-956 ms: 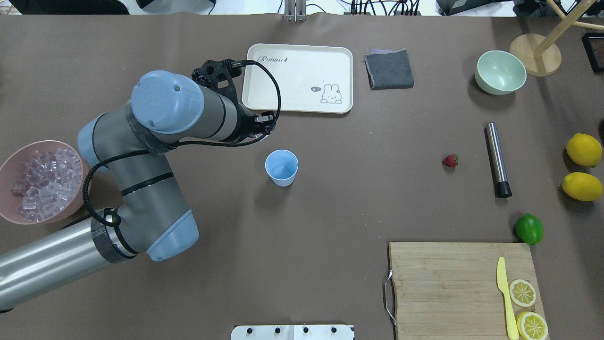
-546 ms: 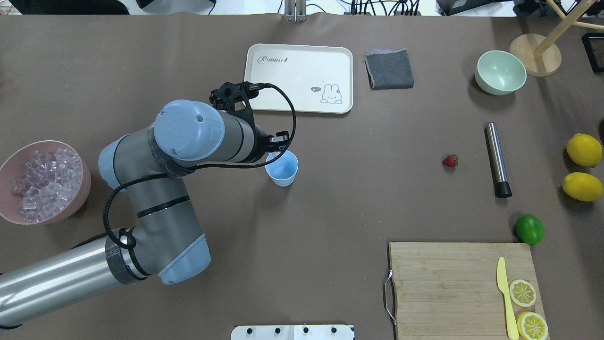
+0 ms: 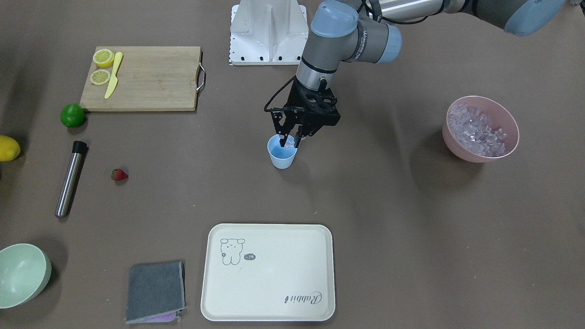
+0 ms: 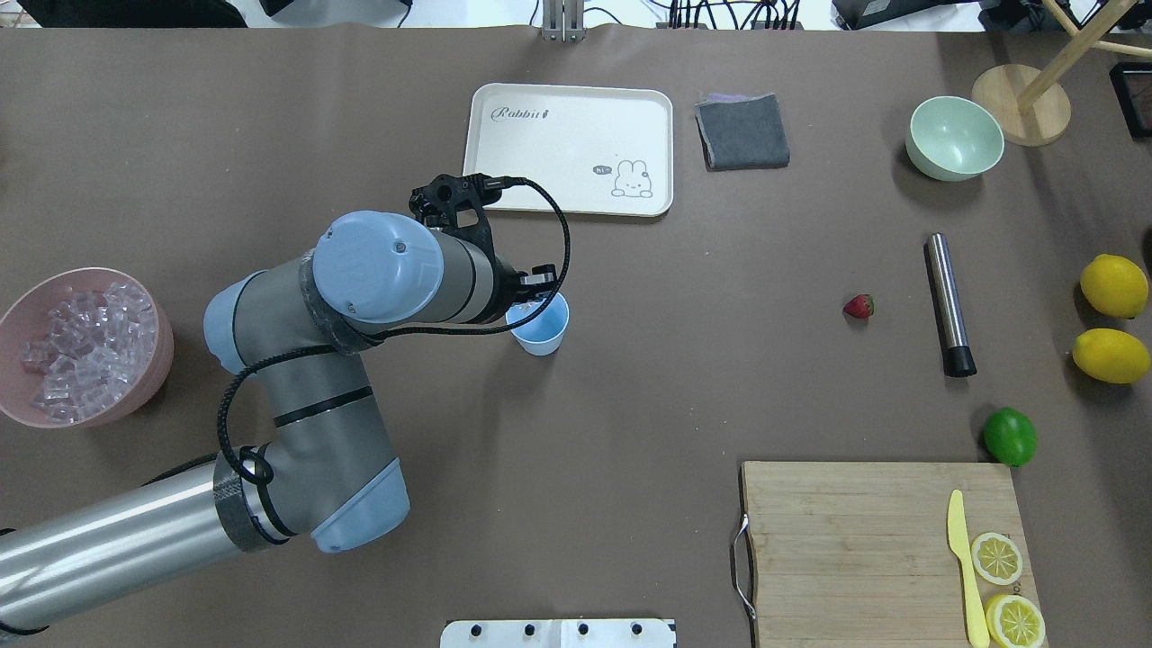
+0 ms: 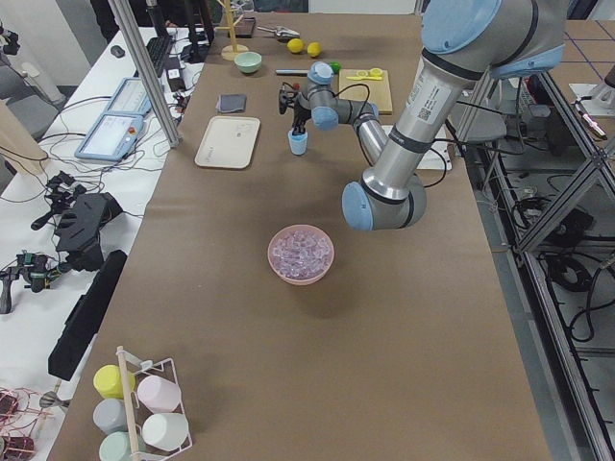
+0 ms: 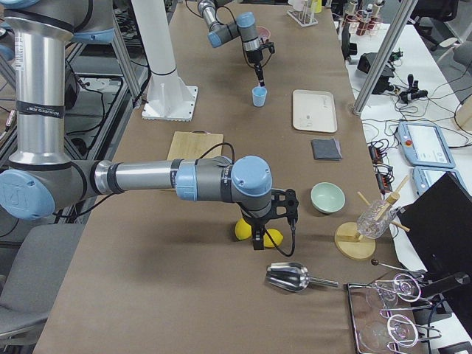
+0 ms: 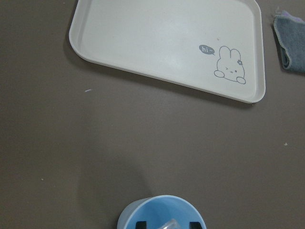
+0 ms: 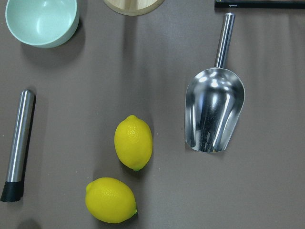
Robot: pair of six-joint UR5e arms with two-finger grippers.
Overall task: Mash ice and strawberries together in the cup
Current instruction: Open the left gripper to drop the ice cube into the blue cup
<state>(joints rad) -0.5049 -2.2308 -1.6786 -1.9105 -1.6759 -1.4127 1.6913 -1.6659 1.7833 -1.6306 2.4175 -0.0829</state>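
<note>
While the left gripper is clenching one ice cube above the light-blue cup standing midway between the desk's side edges, centring it over the mouth before letting go is looking wisest.

**A:** What lies along the far edge of the bench?

**B:** A cream tray with a rabbit drawing, a folded grey cloth just beside it, a pale green bowl and a round wooden stand base.

**A:** And nearer?

**B:** A steel muddler with a black tip, two lemons close together, and a metal scoop near them. A lime sits at the corner of a wooden cutting board. On the board a yellow knife lies just beside two lemon slices. A pink bowl stands well apart at the other end.
</note>
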